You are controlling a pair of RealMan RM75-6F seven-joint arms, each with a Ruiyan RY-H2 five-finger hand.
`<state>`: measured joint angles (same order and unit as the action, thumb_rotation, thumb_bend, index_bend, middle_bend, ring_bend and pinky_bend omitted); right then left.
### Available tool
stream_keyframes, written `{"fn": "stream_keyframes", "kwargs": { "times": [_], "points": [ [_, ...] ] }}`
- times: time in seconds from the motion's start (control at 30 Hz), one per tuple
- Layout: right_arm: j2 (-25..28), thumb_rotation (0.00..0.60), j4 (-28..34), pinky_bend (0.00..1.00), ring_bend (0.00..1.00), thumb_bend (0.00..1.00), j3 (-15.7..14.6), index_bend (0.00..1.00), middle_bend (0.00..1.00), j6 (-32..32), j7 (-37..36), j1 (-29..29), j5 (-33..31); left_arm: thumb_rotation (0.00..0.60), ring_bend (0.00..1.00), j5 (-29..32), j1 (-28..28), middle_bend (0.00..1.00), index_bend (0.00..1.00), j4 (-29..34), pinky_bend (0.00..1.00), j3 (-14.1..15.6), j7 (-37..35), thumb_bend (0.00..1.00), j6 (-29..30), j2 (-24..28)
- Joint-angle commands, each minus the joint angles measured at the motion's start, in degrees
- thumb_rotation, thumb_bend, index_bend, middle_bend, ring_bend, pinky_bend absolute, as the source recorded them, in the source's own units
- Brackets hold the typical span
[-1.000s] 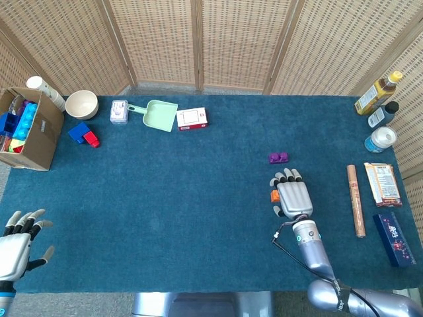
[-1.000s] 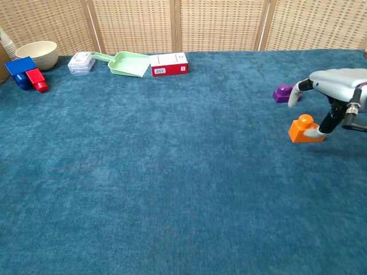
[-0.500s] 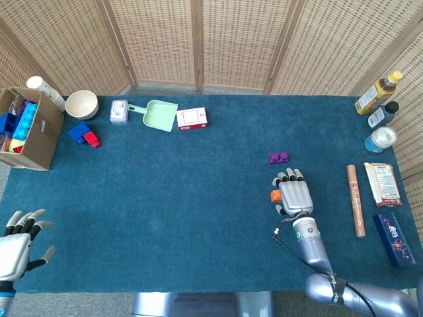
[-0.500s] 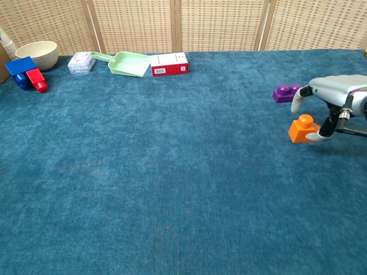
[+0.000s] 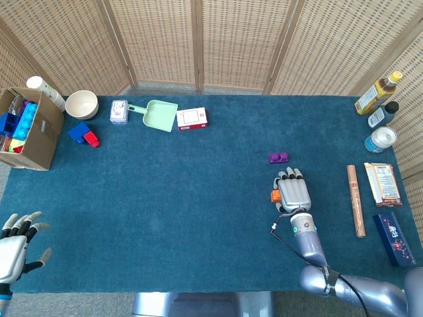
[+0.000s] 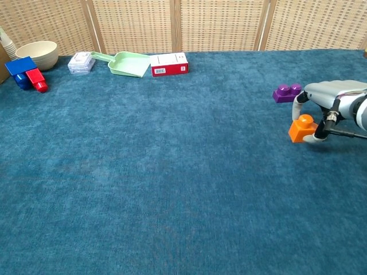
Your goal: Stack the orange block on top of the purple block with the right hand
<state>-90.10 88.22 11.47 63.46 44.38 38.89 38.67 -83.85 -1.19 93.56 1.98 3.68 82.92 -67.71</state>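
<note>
We see the right hand (image 6: 330, 97) low over the table (image 5: 198, 198), palm down, just beside the orange block (image 6: 302, 128). In the chest view its fingers (image 6: 297, 103) curve down around the block: one comes down at the far side of the block and the thumb lies at its near side, close to the base. It seems that they touch the block, but from this angle we cannot tell if they really clamp it, and the block sits on the blue cloth. In the head view only a small part of the orange block (image 5: 275, 195) shows at the left edge of the right hand (image 5: 294, 193). The purple block (image 6: 287, 93) lies on the table a little farther from the robot, near the orange one but apart from it. The left hand (image 5: 12, 247) is at the near left corner of the table, well apart from both blocks, with its fingers spread and holding nothing.
</note>
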Motion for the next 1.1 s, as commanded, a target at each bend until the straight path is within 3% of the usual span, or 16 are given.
{"fn": "stream_keyframes", "kwargs": {
  "times": [0.03, 0.4, 0.73, 1.1],
  "points": [
    [-0.2, 0.600, -0.6, 0.13, 0.07, 0.26, 0.1, 0.42, 0.19, -0.3, -0.1, 0.4, -0.6, 0.600, 0.15, 0.0, -0.1, 0.16, 0.33, -0.1, 0.00, 0.1, -0.2, 0.37, 0.1, 0.0],
    [-0.1, 0.600, -1.9, 0.14, 0.10, 0.28, 0.0, 0.58, 0.22, -0.3, -1.6, 1.1, -0.6, 0.600, 0.15, -0.1, -0.4, 0.16, 0.33, -0.7, 0.00, 0.3, -0.9, 0.37, 0.5, 0.1],
    [3.4, 0.600, 4.2, 0.14, 0.11, 0.28, 0.6, 0.60, 0.22, 1.5, -2.6, 1.2, 2.1, 0.600, 0.15, -0.6, -0.3, 0.16, 0.33, -0.2, 0.00, 0.2, -0.3, 0.37, 0.8, 0.3],
    [5.9, 0.600, 6.7, 0.14, 0.11, 0.28, 5.1, 0.59, 0.22, 0.6, 0.4, 6.4, -2.1, 0.600, 0.15, -0.9, -0.4, 0.16, 0.33, 0.7, 0.00, 0.4, 0.6, 0.37, 1.4, 1.0]
  ]
}}
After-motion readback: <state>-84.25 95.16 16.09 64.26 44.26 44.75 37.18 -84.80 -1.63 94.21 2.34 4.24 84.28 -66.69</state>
